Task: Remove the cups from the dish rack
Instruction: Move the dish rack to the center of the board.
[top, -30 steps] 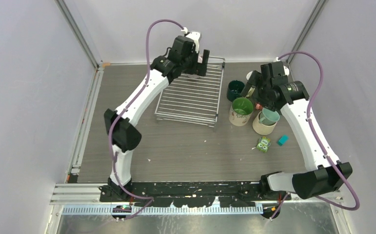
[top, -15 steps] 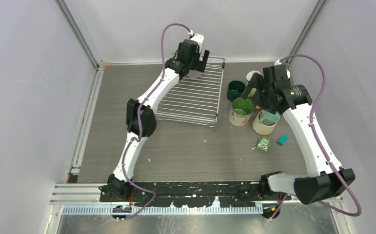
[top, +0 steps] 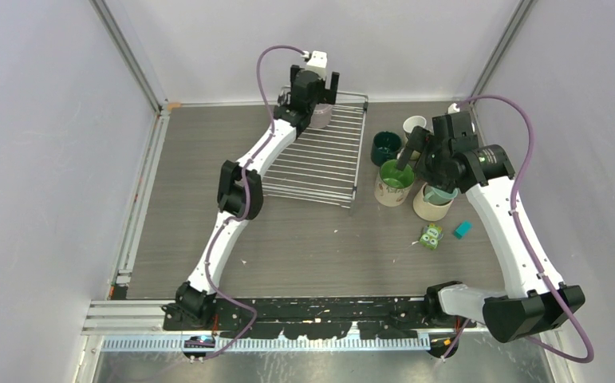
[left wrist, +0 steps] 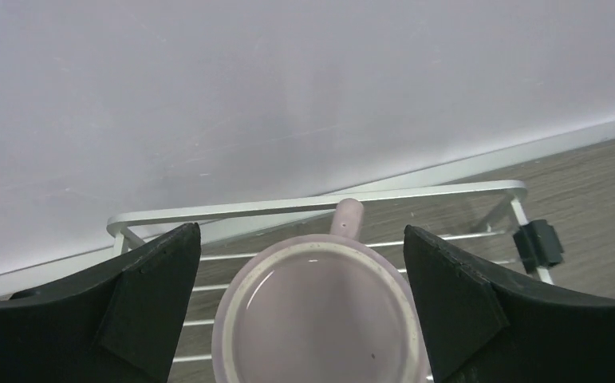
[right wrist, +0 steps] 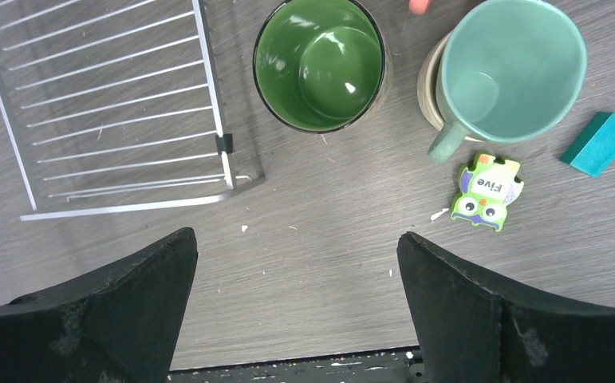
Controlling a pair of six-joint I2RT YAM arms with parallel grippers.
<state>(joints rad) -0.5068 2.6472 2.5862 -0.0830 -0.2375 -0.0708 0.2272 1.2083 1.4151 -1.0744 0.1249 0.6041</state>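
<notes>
A mauve mug (left wrist: pixel 320 311) stands upside down at the far end of the dish rack (top: pixel 312 171), its handle pointing to the back wall. My left gripper (top: pixel 317 89) is open, with one finger on each side of the mug and not touching it. The rack (right wrist: pixel 120 104) holds no other mug in view. To its right on the table stand a green-lined cream mug (right wrist: pixel 321 62), a pale teal mug (right wrist: pixel 511 68) nested in a cream mug, a dark teal mug (top: pixel 384 146) and a white mug (top: pixel 414 125). My right gripper (right wrist: pixel 294 239) is open and empty above them.
A green owl toy block (right wrist: pixel 487 190) and a small teal block (right wrist: pixel 601 142) lie on the table near the right-hand mugs. The back wall runs close behind the rack's far rim (left wrist: pixel 320 206). The enclosure walls stand on both sides.
My left arm has stretched toward the back and its gripper has turned to straddle the mauve mug. My right gripper has drifted slightly right and nearer, still empty.
</notes>
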